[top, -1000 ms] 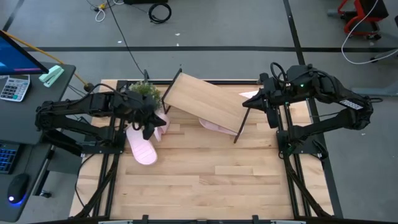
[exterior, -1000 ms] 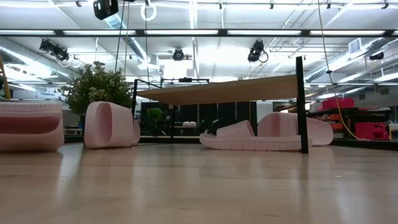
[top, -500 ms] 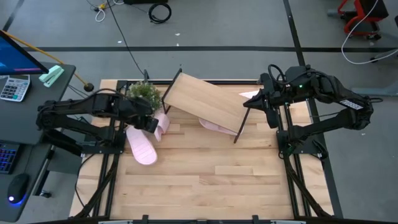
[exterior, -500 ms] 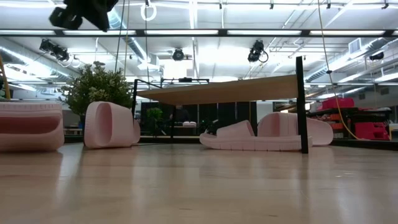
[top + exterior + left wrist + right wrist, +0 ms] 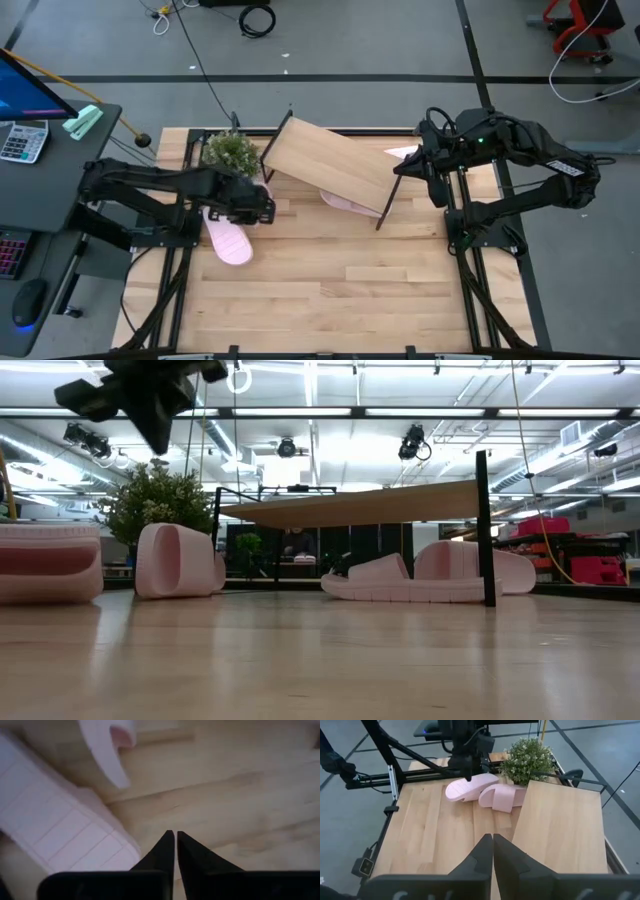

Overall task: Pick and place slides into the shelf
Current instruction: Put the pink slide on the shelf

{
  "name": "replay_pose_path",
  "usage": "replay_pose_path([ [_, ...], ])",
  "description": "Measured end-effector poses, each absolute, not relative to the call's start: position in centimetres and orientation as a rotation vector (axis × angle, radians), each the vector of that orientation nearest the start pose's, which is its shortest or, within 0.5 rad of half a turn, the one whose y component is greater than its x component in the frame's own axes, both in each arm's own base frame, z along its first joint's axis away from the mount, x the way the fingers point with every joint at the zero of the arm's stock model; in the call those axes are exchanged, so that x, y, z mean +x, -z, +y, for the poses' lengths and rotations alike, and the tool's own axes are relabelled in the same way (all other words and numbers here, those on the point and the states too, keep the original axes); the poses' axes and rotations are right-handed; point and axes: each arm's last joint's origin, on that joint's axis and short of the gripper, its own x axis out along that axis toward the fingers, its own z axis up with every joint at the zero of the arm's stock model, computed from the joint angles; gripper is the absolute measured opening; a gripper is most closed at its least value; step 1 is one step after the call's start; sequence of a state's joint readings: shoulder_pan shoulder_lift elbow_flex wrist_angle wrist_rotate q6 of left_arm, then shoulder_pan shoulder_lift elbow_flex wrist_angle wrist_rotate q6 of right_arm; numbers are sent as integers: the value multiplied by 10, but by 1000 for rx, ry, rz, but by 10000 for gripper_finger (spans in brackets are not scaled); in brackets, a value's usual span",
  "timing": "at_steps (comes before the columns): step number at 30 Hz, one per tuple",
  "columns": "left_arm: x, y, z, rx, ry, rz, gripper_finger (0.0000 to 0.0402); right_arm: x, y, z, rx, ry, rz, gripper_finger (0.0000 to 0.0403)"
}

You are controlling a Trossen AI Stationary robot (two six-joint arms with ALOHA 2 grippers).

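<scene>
Four pale pink slides lay on the desk (image 5: pixel 330 290), none of them on the shelf (image 5: pixel 328 165), whose slanted board stood on black legs at the far middle of the desk. One slide (image 5: pixel 228 238) lay sole-up at the left, and a second (image 5: pixel 259 200) stood on its edge just beside it, next to a small potted plant (image 5: pixel 230 150) at the far left corner. A third slide (image 5: pixel 345 201) lay under the shelf's near edge, mostly hidden from above; in the low view it sat flat beneath the board (image 5: pixel 385 582), with the fourth (image 5: pixel 470 570) just behind it. From above, only a pink tip of that fourth slide (image 5: pixel 402 153) showed at the shelf's right end.

The left pincer (image 5: pixel 262 207) hung above the desk over the two left slides, its fingers (image 5: pixel 165 851) pressed together and holding nothing; its wrist view looked down on the ribbed sole (image 5: pixel 60 830) and bare wood. The right pincer (image 5: pixel 412 160) waited at the far right, beside the shelf's right end, fingers (image 5: pixel 485 851) likewise pressed together and empty, pointing across the board toward the left arm.
</scene>
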State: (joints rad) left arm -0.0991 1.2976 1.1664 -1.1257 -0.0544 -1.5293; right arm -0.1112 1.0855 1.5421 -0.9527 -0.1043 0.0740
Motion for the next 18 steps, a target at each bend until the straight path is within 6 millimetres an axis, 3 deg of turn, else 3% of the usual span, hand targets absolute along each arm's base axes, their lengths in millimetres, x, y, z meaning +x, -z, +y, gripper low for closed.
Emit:
replay_pose_path([
  [9,241,-262,-39,-1168,-1110,1144,96,174,-453,-16,79,12,497,22],
  [14,251,-260,-54,-1116,-1126,901,126,174,-452,-16,69,10,501,23],
  [18,248,-257,-60,-1094,-1180,859,154,174,-451,-16,70,10,511,23],
])
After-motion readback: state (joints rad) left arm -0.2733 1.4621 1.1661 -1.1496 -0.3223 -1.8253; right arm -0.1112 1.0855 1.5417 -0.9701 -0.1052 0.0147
